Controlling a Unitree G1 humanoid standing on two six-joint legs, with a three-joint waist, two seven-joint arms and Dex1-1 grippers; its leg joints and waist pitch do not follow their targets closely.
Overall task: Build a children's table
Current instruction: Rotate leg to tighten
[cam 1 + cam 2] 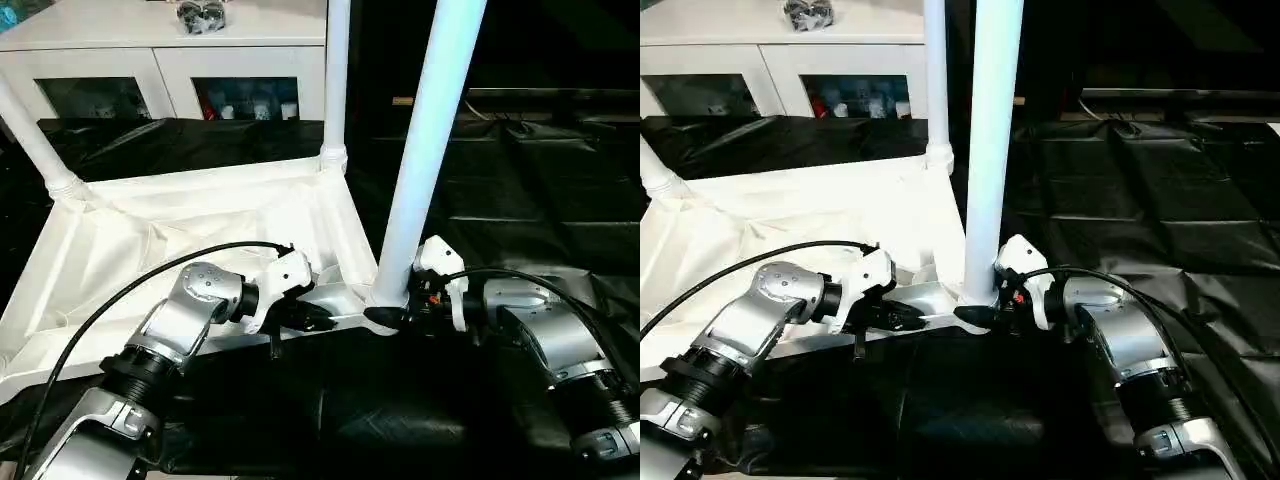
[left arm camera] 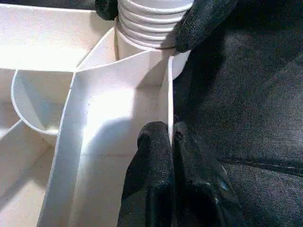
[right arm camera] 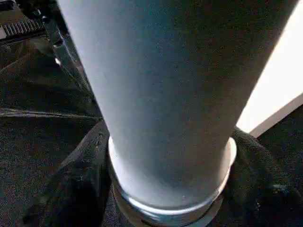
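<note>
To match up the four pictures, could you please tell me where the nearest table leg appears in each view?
Left eye: nearest leg rises right of centre.
Right eye: it stands at centre.
Left wrist: its ribbed base sits at the top.
Right wrist: it is close up in the middle.
Shared landmark: the right gripper around the leg's base.

floor: you've got black sheeting [image 1: 520,200], wrinkled, glossy
cabinet: white, glass doors [image 1: 170,60], behind your work area
cabinet top: small grey object [image 1: 200,14], possibly metal
</note>
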